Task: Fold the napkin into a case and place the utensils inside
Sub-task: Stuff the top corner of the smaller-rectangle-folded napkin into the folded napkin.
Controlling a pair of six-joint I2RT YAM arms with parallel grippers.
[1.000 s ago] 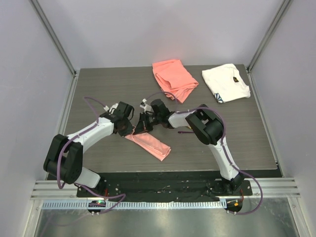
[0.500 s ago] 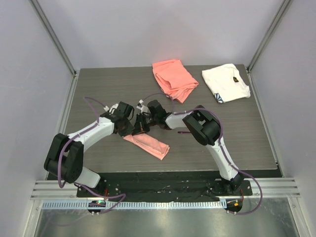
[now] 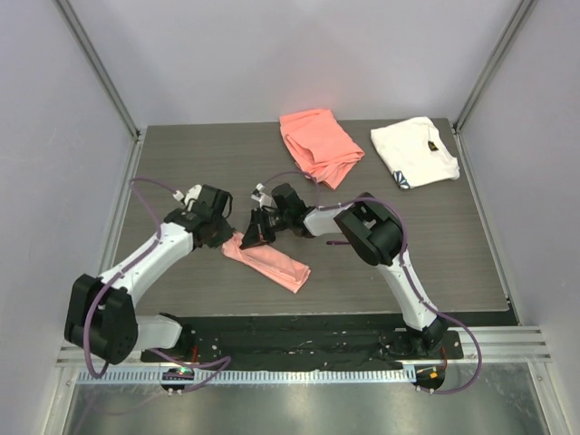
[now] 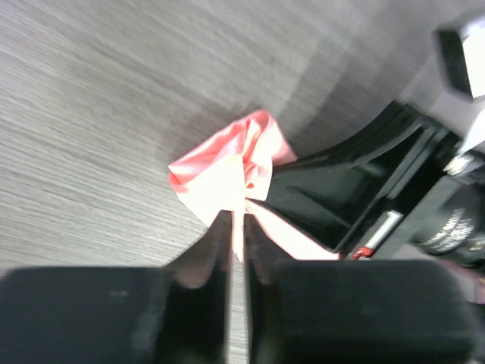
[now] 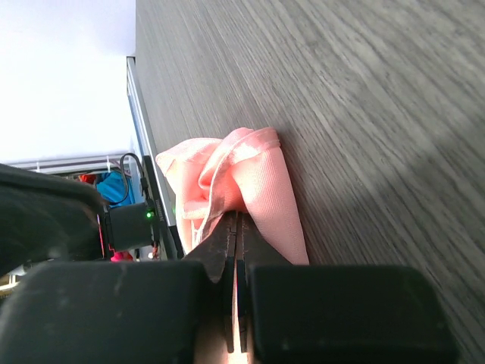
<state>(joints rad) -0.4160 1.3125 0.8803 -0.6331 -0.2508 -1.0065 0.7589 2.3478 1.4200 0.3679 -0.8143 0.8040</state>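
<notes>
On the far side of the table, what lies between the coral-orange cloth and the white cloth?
Nothing: only a narrow strip of bare table separates the coral-orange cloth and the white cloth, as the top external view shows.

**Top external view:** fixed and high at the near edge, facing down and forward. It is distant and takes in the whole surface point(image 3: 181, 163).

**Left wrist view:** set behind the left tool point(image 4: 236, 221) and looking along its fingers. It sits low and very close to the surface, with some blur.

**Right wrist view:** set behind the right tool point(image 5: 236, 227) at the same close range. The frame is rolled, so the surface fills its right side.

**Shared:** all three views take in the napkin point(image 3: 272, 263). Both wrist views face its bunched end from opposite sides. The left wrist view also catches the right tool.
</notes>
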